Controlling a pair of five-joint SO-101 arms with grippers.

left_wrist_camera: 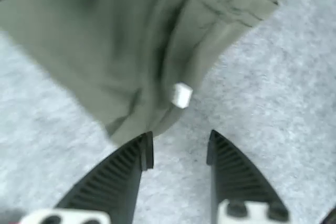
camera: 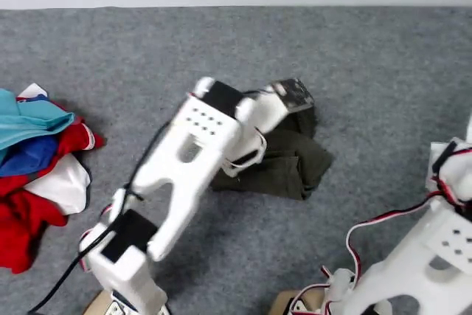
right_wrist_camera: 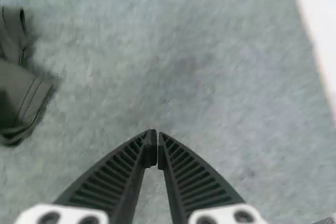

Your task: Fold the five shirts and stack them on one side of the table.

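The bunched olive-green cloth shirt (camera: 291,167) lies mid-frame on the grey carpeted worktop (camera: 369,57); the left pincer (left_wrist_camera: 178,148), part open just beside its corner, should bite well into that edge before folding.

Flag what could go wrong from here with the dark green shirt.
The open left hand hangs over bare grey table just off the edge of the dark green shirt; closing there may miss it, or pinch one layer and pull the bundle apart. The other shirts lie tangled in a heap, so lifting one could drag its neighbours.
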